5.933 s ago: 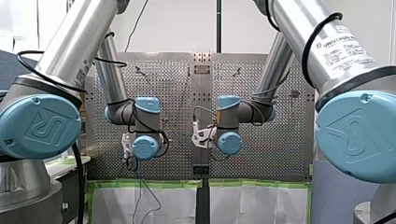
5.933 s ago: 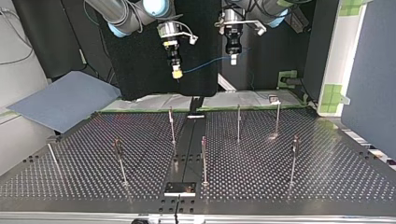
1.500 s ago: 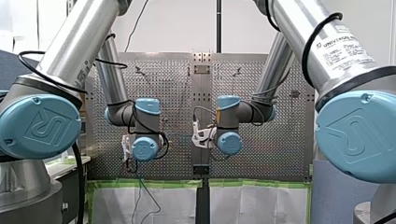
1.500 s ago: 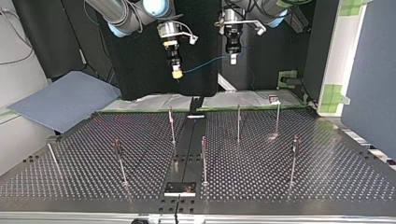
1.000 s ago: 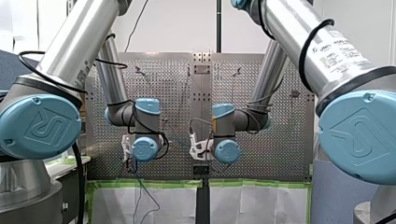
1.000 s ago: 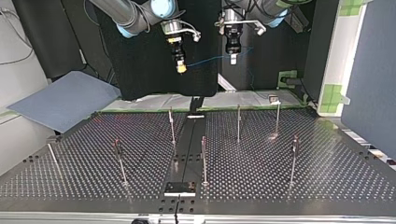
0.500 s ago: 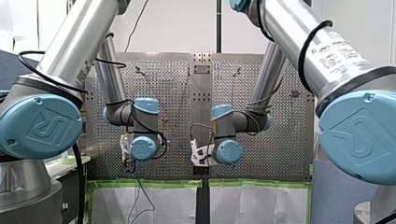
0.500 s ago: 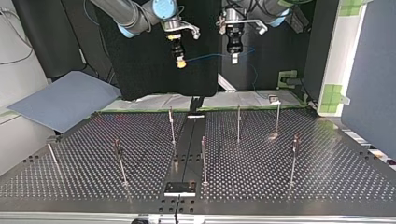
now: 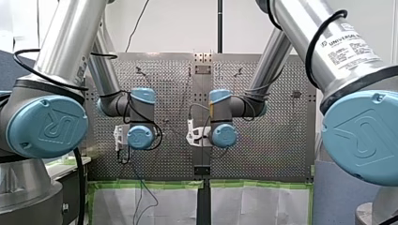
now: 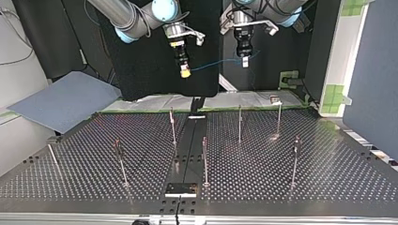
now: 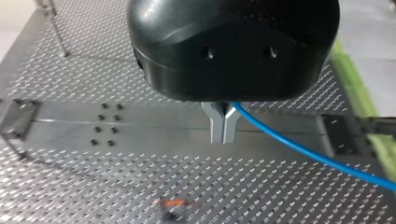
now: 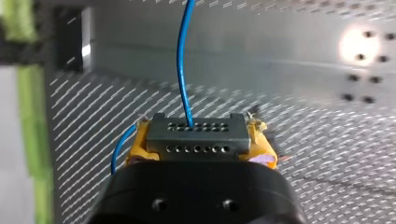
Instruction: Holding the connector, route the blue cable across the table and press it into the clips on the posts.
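Both arms hang high above the far edge of the bench (image 10: 328, 178), none of the cable yet near a clip. In the top view, reckoning from the post (image 10: 204, 159) at the bench's middle, my right gripper (image 10: 185, 71) sits at about eleven o'clock and my left gripper (image 10: 244, 61) at about one o'clock.

The right wrist view shows the yellow pads (image 12: 264, 147) clamped on the short ends of the connector (image 12: 196, 139), a small dark block with rows of holes. It looks rigid and boxy, a sound place to grip. The blue cable (image 12: 181, 60) leaves its face and runs straight ahead of the fingers.

In the left wrist view the metal fingers (image 11: 215, 126) are pinched together on the cable, which trails off to one side over the perforated plate.

The cable looks thin, light and limp: between the two grippers it hangs in a shallow curve, and past my left gripper its tail droops loose. I judge it carries no push of its own, so it needs pulling taut before it goes into a clip. Smooth sheath against bare metal could slip, which may let the left fingers slide along it as a guide. The other posts stand at eleven, one, two, three and nine o'clock; their clips are too small to make out.
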You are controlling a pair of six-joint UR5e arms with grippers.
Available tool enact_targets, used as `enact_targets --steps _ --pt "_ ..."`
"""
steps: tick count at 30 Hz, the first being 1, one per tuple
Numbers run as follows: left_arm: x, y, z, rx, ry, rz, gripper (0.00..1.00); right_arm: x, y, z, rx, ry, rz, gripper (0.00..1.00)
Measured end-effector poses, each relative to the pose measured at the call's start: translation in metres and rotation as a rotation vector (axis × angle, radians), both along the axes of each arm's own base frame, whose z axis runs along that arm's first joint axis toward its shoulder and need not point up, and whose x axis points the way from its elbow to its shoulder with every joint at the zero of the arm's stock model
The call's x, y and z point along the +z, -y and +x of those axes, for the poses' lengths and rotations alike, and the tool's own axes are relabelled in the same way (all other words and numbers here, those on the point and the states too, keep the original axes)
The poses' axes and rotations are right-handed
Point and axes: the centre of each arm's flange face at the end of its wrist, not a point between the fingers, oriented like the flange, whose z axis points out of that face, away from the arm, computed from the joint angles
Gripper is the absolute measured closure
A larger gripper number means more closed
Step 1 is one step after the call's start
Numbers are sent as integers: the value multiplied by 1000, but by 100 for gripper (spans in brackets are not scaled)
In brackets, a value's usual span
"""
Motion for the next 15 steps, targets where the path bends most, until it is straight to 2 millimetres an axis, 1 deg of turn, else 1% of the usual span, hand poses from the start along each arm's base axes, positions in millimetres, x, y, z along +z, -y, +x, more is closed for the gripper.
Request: enact_targets --steps 10,13,15 --pt "51 1 32 90 78 -41 99 78 13 30 92 121 -33 100" --pt "65 1 39 102 97 -51 99 95 16 36 111 137 -39 100" --pt "74 -1 44 120 109 -56 99 102 18 40 117 140 -40 100"
